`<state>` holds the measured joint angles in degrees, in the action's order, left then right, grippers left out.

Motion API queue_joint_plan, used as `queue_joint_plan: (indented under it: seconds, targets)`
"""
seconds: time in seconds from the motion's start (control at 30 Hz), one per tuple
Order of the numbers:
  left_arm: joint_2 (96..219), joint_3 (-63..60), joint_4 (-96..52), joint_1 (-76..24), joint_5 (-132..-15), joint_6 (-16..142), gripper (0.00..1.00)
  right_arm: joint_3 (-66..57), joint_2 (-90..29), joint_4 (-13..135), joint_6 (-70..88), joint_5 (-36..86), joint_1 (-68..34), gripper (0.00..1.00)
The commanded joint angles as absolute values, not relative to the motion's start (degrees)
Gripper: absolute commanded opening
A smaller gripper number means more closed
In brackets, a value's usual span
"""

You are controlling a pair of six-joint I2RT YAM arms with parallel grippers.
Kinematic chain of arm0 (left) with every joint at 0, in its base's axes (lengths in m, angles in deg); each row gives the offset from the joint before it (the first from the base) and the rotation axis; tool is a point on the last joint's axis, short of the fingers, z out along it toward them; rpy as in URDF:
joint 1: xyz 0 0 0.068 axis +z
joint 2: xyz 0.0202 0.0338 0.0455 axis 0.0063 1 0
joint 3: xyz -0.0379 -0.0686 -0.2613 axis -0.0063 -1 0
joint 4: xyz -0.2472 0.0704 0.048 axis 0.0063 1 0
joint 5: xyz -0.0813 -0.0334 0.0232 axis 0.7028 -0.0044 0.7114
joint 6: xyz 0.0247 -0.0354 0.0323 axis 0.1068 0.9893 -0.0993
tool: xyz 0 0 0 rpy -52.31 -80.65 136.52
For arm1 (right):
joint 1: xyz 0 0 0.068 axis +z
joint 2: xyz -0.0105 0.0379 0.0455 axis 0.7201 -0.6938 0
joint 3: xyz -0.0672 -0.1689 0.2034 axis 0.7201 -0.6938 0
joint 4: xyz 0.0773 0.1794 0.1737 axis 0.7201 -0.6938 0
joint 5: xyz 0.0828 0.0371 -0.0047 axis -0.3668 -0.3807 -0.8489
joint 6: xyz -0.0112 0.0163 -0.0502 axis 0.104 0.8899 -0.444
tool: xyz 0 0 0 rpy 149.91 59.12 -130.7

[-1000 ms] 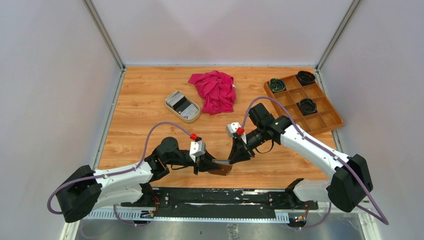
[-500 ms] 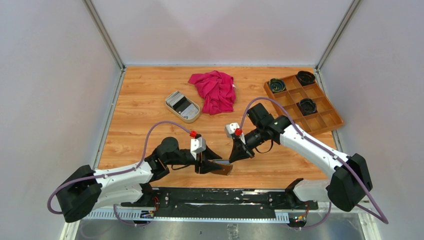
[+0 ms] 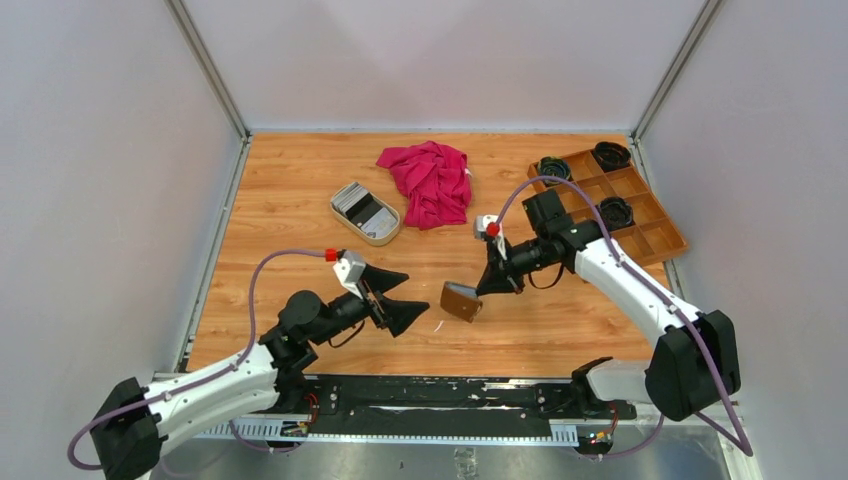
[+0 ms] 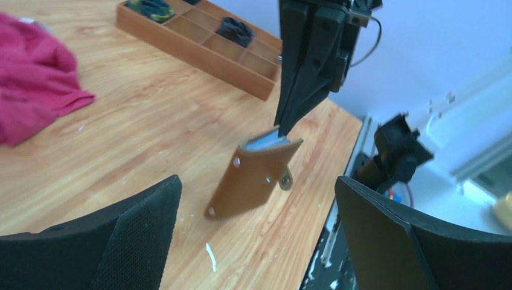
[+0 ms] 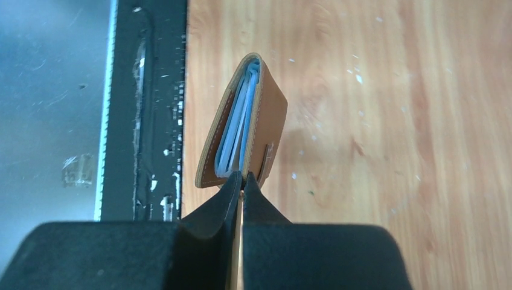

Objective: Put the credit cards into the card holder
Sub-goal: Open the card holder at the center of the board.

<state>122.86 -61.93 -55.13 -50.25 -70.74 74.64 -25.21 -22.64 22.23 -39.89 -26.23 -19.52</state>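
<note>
The brown leather card holder [image 3: 460, 300] hangs tilted well above the table, pinched at its upper edge by my shut right gripper [image 3: 488, 287]. In the right wrist view the card holder [image 5: 268, 118] gapes slightly, and pale grey-blue layers [image 5: 237, 130] show between its flaps. Whether they are cards or lining I cannot tell. My left gripper [image 3: 396, 296] stands wide open to the holder's left, apart from it, and the card holder [image 4: 253, 178] shows ahead between its pads. Grey and dark credit cards [image 3: 360, 205] lie in a beige oval dish [image 3: 386, 235] further back.
A crumpled red cloth [image 3: 430, 180] lies at the back centre. A wooden compartment tray [image 3: 640, 235] with black items stands at the back right. A black rail [image 3: 430, 395] runs along the near table edge.
My left gripper let go of the card holder, opened wide and moved forward and a little to the left. My right gripper shut on the holder and carried it forward and to the right.
</note>
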Motion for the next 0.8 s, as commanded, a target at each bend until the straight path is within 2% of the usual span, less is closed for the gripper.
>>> queue_joint_plan:
  seconds: [0.0, 0.13, 0.23, 0.47, 0.63, 0.77]
  targets:
    - [114.2, -67.7, -51.9, -49.8, -86.4, 89.3, 1.0, -23.9, -22.7, 25.2, -34.2, -24.8, -25.0, 0.0]
    - [108.8, -69.9, -52.0, -49.8, -89.7, 96.6, 1.0, -25.8, -21.6, 28.7, -31.4, -24.1, -25.8, 0.0]
    - [110.6, -68.6, -51.8, -49.8, -88.5, 102.4, 1.0, -26.1, -22.1, 29.8, -30.2, -23.5, -25.8, 0.0]
    - [128.4, -59.2, -51.8, -52.4, -83.8, 108.2, 1.0, -26.7, -22.4, 31.8, -28.1, -22.2, -25.8, 0.0]
    - [139.6, -52.8, -51.4, -57.4, -88.6, 109.0, 1.0, -27.6, -22.5, 34.1, -25.7, -20.8, -25.8, 0.0]
    - [142.9, -49.3, -49.9, -59.5, -93.5, 109.5, 0.99, -28.2, -22.9, 36.0, -24.0, -19.2, -25.5, 0.0]
